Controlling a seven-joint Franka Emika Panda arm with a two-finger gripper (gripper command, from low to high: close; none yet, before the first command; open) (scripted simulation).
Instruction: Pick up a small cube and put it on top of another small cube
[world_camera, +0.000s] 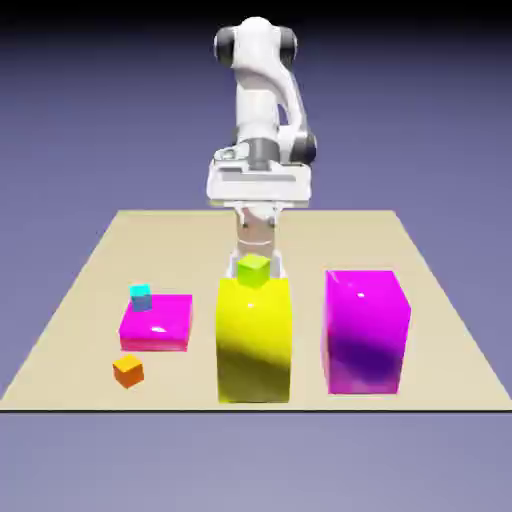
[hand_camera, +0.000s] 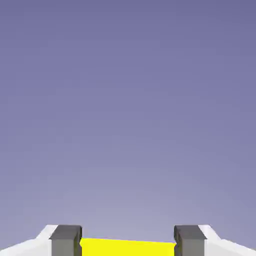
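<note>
Likely light, stiff, slick: orange cube, exterior view's left of yellow block; grip opposite sides, midheight. Gripper behind block, fingers apart, yellow spanning gap, grip uncertain. Count: 1 orange, 1 lime cube atop block, 1 cyan cube, 1 yellow block, 2 magenta blocks.

To the exterior view's left, you have a tiny cyan cube by the rear left part of a low magenta block. In the middle you see a tall yellow block; well to its right stands a big magenta block, upright on the tan table.
</note>
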